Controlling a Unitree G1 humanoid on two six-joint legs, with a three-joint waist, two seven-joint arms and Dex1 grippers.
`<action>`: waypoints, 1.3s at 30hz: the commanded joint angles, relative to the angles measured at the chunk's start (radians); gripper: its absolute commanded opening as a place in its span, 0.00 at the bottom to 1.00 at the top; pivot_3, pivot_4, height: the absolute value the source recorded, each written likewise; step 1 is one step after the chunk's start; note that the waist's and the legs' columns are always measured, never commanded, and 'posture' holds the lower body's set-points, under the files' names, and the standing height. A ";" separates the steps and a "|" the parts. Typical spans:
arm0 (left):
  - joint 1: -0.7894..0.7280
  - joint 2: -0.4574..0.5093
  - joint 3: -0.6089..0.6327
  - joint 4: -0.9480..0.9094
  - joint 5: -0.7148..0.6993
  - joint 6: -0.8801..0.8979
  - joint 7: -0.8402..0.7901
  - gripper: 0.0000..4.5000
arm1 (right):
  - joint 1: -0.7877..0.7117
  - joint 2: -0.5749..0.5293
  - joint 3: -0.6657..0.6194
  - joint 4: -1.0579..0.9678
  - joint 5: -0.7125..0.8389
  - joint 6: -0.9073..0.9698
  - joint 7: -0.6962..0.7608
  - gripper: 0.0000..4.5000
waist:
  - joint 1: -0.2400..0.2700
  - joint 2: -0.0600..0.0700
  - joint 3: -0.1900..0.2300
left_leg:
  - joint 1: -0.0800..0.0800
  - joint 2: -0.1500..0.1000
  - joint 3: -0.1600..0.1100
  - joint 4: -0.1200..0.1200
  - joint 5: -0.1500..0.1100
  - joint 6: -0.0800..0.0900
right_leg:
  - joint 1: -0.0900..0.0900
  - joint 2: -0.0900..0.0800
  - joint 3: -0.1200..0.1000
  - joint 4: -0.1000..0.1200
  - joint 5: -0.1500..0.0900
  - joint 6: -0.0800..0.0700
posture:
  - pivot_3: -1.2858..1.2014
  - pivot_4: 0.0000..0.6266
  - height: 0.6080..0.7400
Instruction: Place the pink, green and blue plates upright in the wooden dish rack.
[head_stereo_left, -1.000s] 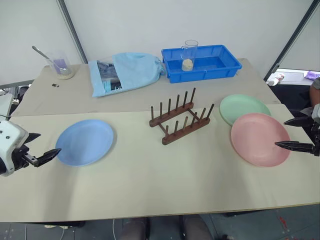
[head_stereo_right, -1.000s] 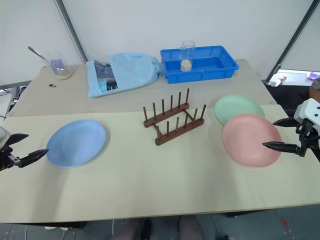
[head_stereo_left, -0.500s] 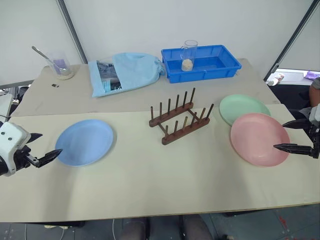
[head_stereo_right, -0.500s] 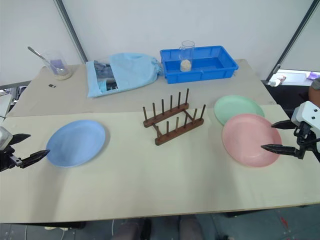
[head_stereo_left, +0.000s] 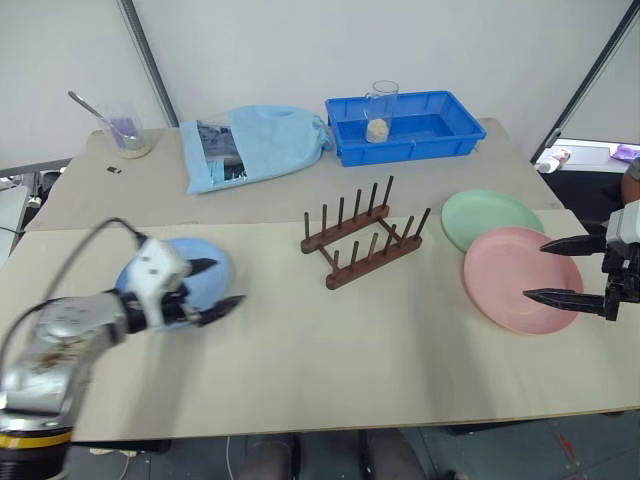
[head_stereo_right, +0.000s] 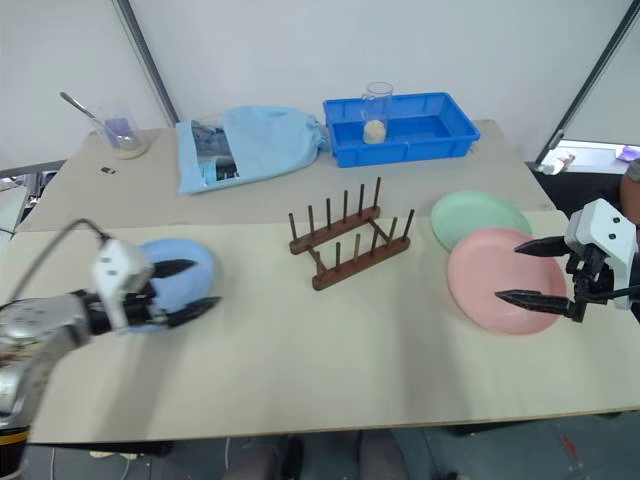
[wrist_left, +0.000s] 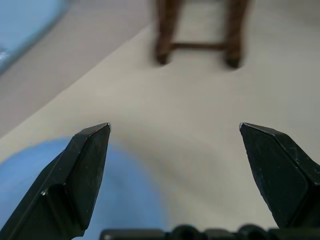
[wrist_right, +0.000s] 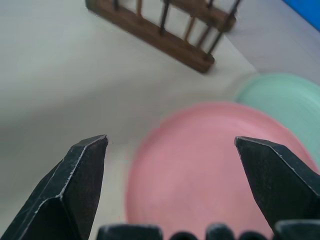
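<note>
The blue plate (head_stereo_left: 203, 285) lies flat at the left of the table. My left gripper (head_stereo_left: 225, 283) hovers open over its right part with nothing between the fingers. At the right, the pink plate (head_stereo_left: 505, 280) lies flat and overlaps the edge of the green plate (head_stereo_left: 485, 215) behind it. Over the pink plate's right side my right gripper (head_stereo_left: 536, 270) stands open and empty. The wooden dish rack (head_stereo_left: 360, 245) stands empty at mid-table, between the plates. In the right wrist view the pink plate (wrist_right: 200, 160) shows between the fingers, with the rack (wrist_right: 160, 30) beyond.
Along the back of the table stand a blue bin (head_stereo_left: 440, 135) with a glass jar (head_stereo_left: 378, 110) in it, a light-blue cloth bag (head_stereo_left: 250, 145) and a glass beaker with a spoon (head_stereo_left: 125, 132). The table's front edge (head_stereo_left: 330, 425) runs close below both arms.
My left gripper has swung right from the table's left edge to over the blue plate. The right gripper has moved a little left over the pink plate. Both stay open.
</note>
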 joint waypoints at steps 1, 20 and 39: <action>-0.063 -0.081 -0.139 -0.002 0.028 -0.004 0.036 0.98 | 0.020 0.017 -0.068 -0.170 0.097 0.133 -0.068 1.00 | -0.001 -0.001 0.000 | 0.000 0.000 0.000 0.000 0.000 0.000 | 0.000 0.000 0.000 0.000 0.001 0.000 | 0.52 0.24 1.00; -0.348 -0.498 -0.355 0.671 0.292 -0.371 0.152 0.98 | 0.149 0.063 -0.184 -0.449 0.203 0.333 -0.222 1.00 | 0.021 -0.003 0.001 | -0.003 0.001 0.003 0.005 0.001 0.001 | 0.001 0.003 0.001 -0.003 0.002 0.007 | 0.52 0.24 1.00; -0.425 -0.479 -0.370 0.816 0.363 -0.530 0.013 0.19 | 0.254 0.068 -0.232 -0.510 0.208 0.337 -0.217 1.00 | 0.022 -0.003 0.001 | -0.004 0.001 0.004 0.006 0.001 0.001 | 0.001 0.004 0.001 -0.003 0.002 0.009 | 0.52 0.24 1.00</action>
